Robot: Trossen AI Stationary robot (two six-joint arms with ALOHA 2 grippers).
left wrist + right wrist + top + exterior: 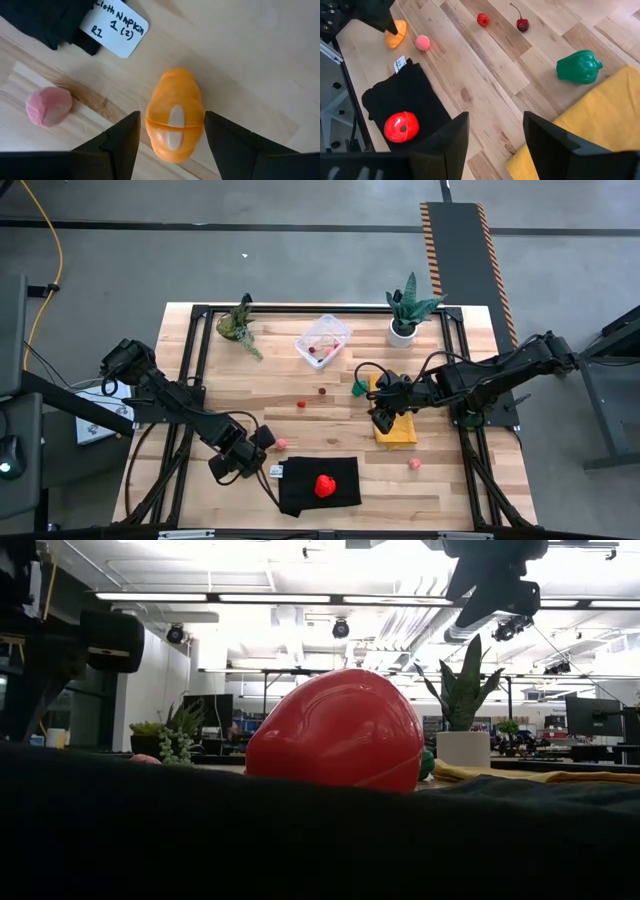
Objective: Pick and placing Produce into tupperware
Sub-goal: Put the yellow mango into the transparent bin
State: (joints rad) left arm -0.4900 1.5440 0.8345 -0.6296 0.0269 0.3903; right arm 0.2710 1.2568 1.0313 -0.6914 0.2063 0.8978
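My left gripper [170,117] is open and low over the table's near left part [252,446]. Its fingers stand on either side of the orange piece [175,115], which lies on the wood. A pink piece [48,106] lies beside it. My right gripper [496,117] hangs open above the yellow cloth [395,428]. The green pepper [579,66] sits by that cloth's far corner. A red berry [482,19] and a dark cherry [522,24] lie mid-table. The big red piece [324,485] rests on a black napkin [300,492]. The clear tupperware [323,340] stands toward the far edge with small red pieces inside.
Two potted plants stand at the far edge, one in a dark pot [236,325] and one in a white pot [403,330]. Another pink piece [414,464] lies near the yellow cloth. A white label [119,31] is attached to the black napkin. Bare wood lies between the napkin and the tub.
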